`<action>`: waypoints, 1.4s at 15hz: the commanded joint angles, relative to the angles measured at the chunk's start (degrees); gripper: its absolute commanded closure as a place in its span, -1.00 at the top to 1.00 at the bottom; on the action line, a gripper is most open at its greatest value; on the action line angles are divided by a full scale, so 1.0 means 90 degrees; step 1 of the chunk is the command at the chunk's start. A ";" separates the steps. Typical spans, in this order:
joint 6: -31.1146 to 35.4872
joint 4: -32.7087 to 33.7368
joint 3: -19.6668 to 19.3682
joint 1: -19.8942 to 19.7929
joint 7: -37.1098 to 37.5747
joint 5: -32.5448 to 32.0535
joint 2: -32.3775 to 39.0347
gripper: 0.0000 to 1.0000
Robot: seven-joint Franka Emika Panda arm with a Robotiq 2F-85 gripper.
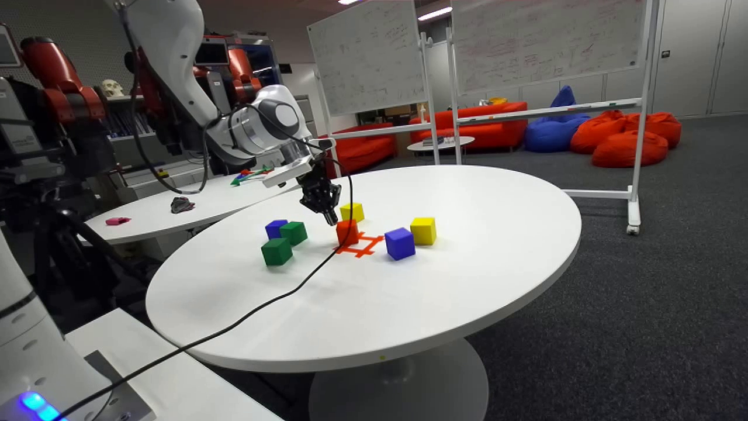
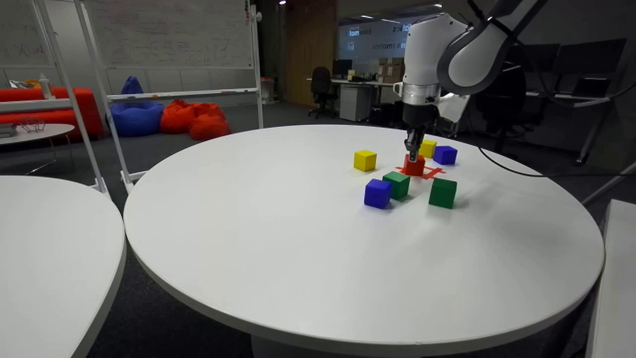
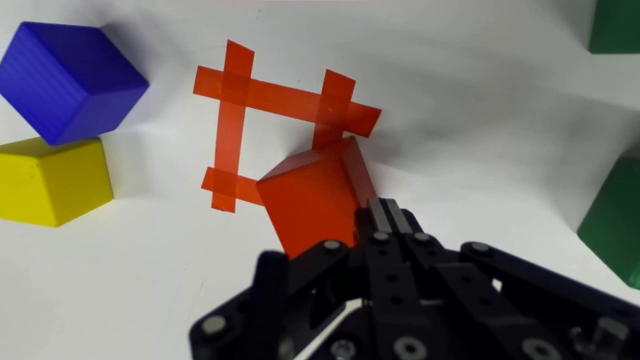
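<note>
My gripper is shut with nothing between its fingertips, pointing down over the table. Right beside it sits a red cube, overlapping a corner of a square of red tape. Part of the cube is hidden behind the finger; whether they touch, I cannot tell. In both exterior views the gripper is next to the red cube. A blue cube and a yellow cube lie to the left in the wrist view, two green cubes at its right edge.
Another yellow cube stands behind the red one, and another blue cube is beside a green cube. A black cable runs in front of the round white table. A second table adjoins it.
</note>
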 commanded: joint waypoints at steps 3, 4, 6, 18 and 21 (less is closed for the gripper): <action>0.0124 -0.0099 -0.0073 -0.0224 -0.0145 0.0229 -0.0095 -1.00; 0.0137 -0.0110 -0.0085 -0.0259 -0.0156 0.0264 -0.0104 -1.00; 0.0153 -0.0119 -0.0097 -0.0311 -0.0158 0.0331 -0.0121 -1.00; -0.0006 0.0005 -0.0139 -0.0216 -0.0034 0.0264 -0.0015 -1.00; 0.0037 -0.0061 -0.0151 -0.0272 -0.0077 0.0308 -0.0095 -1.00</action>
